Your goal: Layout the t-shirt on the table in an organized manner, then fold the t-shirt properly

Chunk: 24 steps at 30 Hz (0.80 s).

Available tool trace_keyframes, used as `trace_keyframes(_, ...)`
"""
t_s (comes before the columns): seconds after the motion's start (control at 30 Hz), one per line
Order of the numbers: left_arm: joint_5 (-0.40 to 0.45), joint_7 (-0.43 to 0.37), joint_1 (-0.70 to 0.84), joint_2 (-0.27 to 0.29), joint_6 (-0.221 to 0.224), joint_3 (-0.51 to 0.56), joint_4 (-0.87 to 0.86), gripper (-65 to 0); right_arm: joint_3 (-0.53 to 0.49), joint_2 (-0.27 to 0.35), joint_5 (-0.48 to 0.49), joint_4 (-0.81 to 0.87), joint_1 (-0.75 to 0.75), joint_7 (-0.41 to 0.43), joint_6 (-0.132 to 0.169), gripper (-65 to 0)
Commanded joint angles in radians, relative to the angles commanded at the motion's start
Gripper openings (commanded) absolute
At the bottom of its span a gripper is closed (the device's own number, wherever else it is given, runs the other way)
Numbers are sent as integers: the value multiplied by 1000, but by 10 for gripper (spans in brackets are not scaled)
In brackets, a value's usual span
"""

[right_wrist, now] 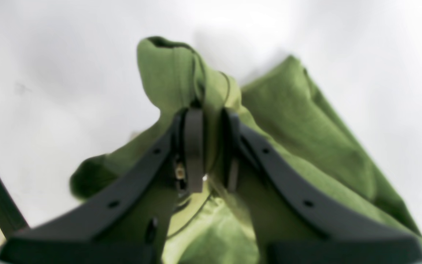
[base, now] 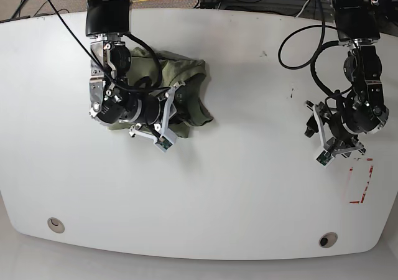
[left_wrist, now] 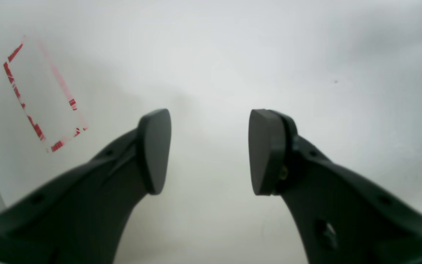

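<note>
In the left wrist view, the left gripper (left_wrist: 209, 152) hangs with its jaws spread wide and empty over bare table (left_wrist: 233, 55), the red tape rectangle (left_wrist: 42, 95) off to one side. In the right wrist view, the right gripper (right_wrist: 211, 146) is clamped on a bunched fold of the olive-green t-shirt (right_wrist: 306, 124), a pinch the overhead camera hides. The base view alone shows the t-shirt (base: 186, 87) crumpled near the table's (base: 217, 186) far edge, well apart from the left gripper (base: 336, 140). With several layers pinched, I judge lifting could drag the whole heap instead of spreading it.

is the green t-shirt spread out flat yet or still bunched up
Bunched up. The t-shirt lies in a crumpled heap on the table, and the right gripper pinches a fold.
</note>
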Motion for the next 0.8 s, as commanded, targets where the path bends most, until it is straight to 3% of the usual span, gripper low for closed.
trace_keyframes(0.5,0,0,0,0,0,17,-2,-331,17,20,8,25,44,0,0,-555)
trace_keyframes(0.6,0,0,0,0,0,52,3,-331,17,20,8,-3,46,0,0,-442)
trace_keyframes(0.63,0,0,0,0,0,66,3,-331,17,20,8,-11,46,0,0,-347)
trace_keyframes(0.8,-2,0,0,2,0,118,5,-331,17,23,9,0,40,0,0,-24)
